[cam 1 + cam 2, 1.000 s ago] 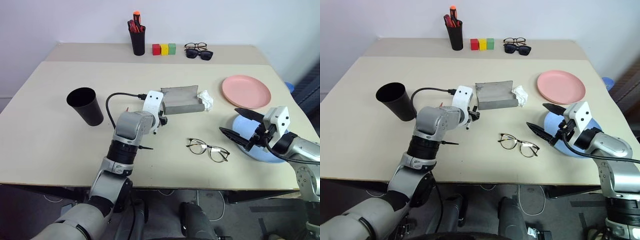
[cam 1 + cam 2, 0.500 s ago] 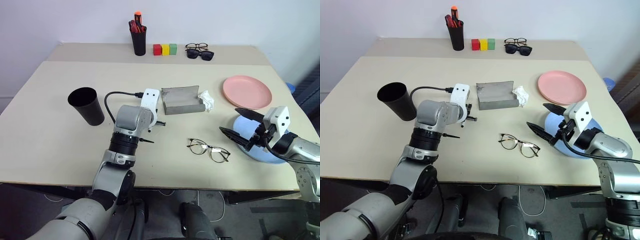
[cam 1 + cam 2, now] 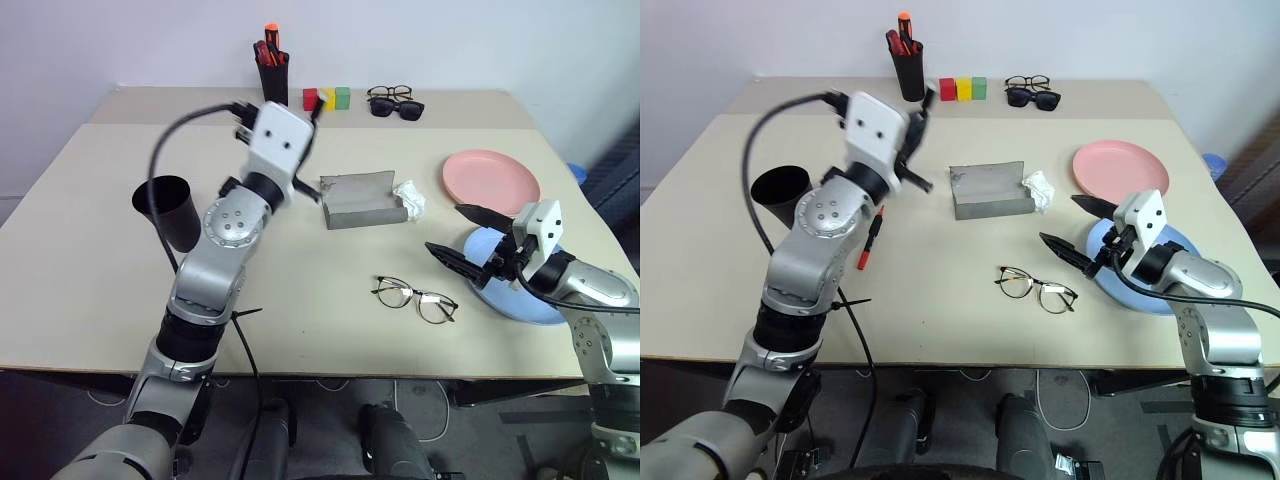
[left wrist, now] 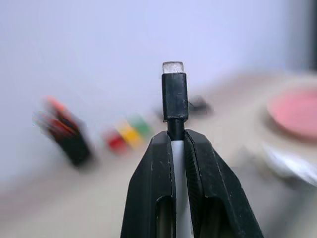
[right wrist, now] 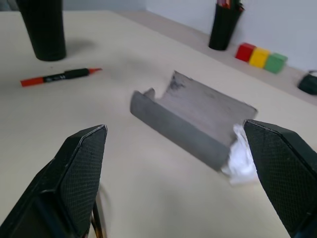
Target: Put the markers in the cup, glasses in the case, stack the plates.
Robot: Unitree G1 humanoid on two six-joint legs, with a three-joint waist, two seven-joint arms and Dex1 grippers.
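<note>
The left wrist view shows what the head views hide: the left gripper [image 4: 177, 148] is clamped tight on the black marker [image 4: 175, 96], whose white body sits between the fingers while its black end sticks out past the tips, in line with them. In the head views that arm is raised above the table [image 3: 940, 300], the gripper pointing up and away toward the far side, so the marker's long axis runs the same way.

The red marker [image 3: 871, 238] lies flat on the table just beside the raised arm, red end toward the robot and black end away; in the right wrist view it lies near the black cup [image 5: 42, 27]. The cup [image 3: 780, 195] stands upright at the robot's left, mouth open, partly behind the arm.

The right gripper [image 3: 1080, 235] hangs with its jaws spread wide and nothing between them, over the left edge of the blue plate [image 3: 1145, 285]. The pink plate [image 3: 1122, 170] lies beyond it, apart from the blue one. The wire-rimmed glasses [image 3: 1037, 288] lie folded on the table just left of the right gripper.

The grey case [image 3: 990, 190] sits open mid-table with a crumpled white cloth [image 3: 1040, 188] touching its right end. Along the far edge stand a pen holder [image 3: 908, 70] with red markers, three coloured blocks [image 3: 963, 88], and sunglasses [image 3: 1032, 96] touching another pair of spectacles
</note>
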